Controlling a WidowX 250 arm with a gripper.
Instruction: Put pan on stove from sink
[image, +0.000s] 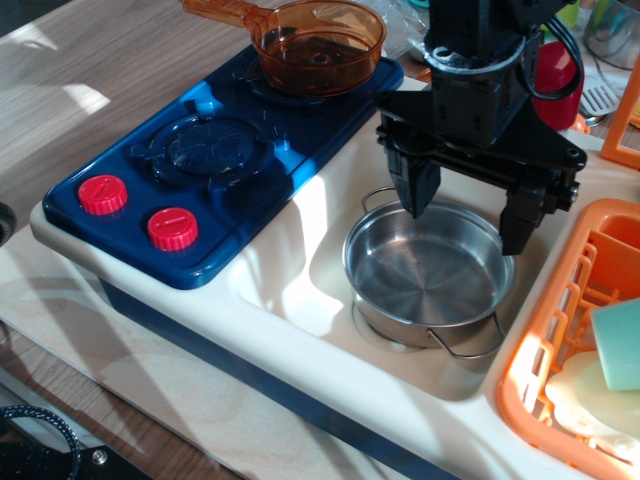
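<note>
Gripper (468, 205) agape over pan (425, 270), far rim hidden

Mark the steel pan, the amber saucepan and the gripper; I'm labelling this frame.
Round shiny steel pan (425, 275): main view, bare inner floor.
Amber transparent plastic saucepan (320, 45): main view, bowl interior.
Black gripper (468, 210): main view, midway between fingertips.
</note>
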